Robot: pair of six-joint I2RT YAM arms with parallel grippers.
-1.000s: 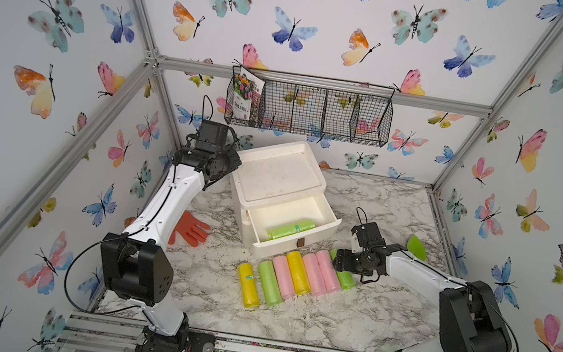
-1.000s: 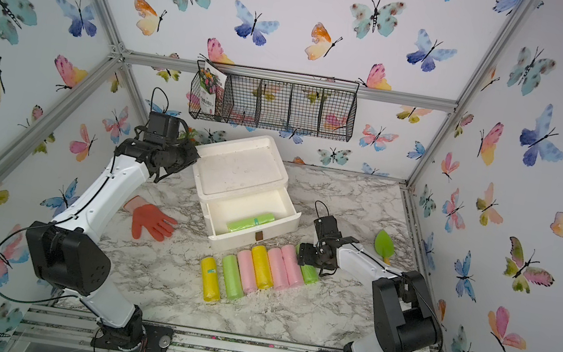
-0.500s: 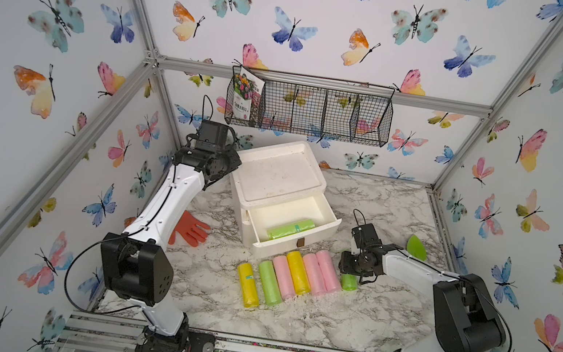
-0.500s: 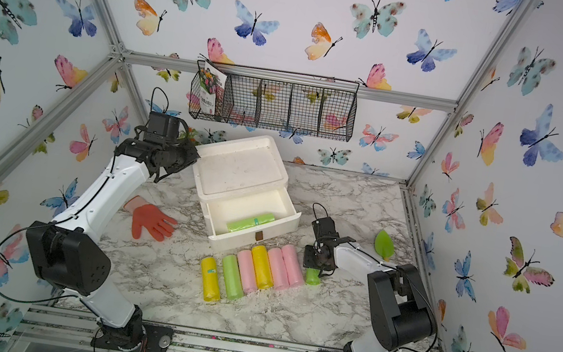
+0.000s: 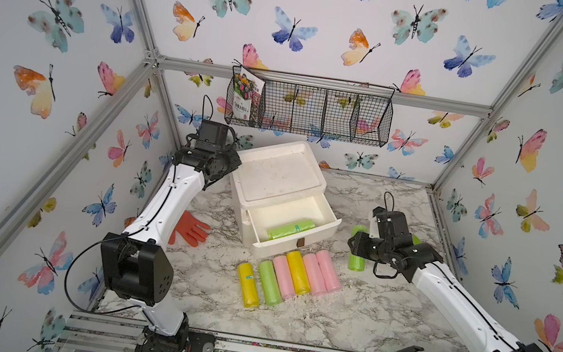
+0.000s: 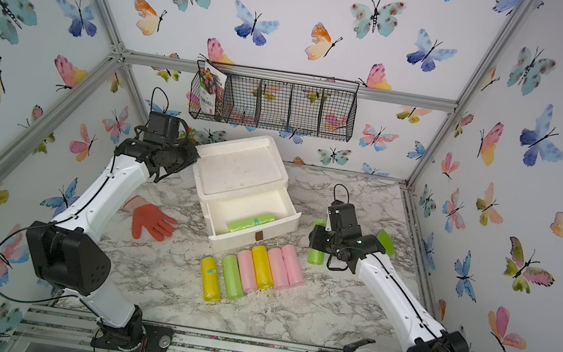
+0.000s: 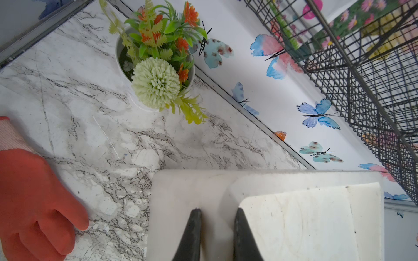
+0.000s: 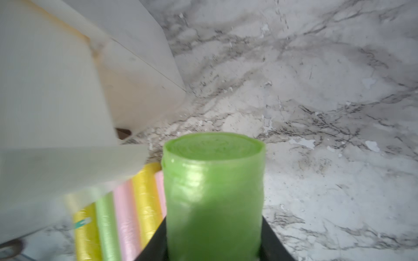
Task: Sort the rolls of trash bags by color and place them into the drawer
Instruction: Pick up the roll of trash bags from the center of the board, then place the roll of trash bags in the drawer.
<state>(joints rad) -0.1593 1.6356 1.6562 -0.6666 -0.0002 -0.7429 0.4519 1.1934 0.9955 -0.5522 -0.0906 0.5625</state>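
Right gripper (image 5: 357, 245): jaws half spread, clamped on a light green smooth plastic trash-bag roll (image 8: 213, 180), near the open white plastic drawer (image 5: 276, 246).
Left gripper (image 7: 218, 212): fingers nearly together over a corner of the white drawer box (image 7: 294, 226); pinching it or not, cannot tell.
Green rolls: three. One gripped, second green roll (image 5: 290, 229) lying in the drawer, third green roll (image 5: 270, 283) in the table row.
Pink rolls (image 5: 313, 274): three, in the row.
Yellow rolls (image 5: 248, 285): two, in the row.
Hidden: green trowel blade (image 6: 386, 241), mostly behind the right arm.
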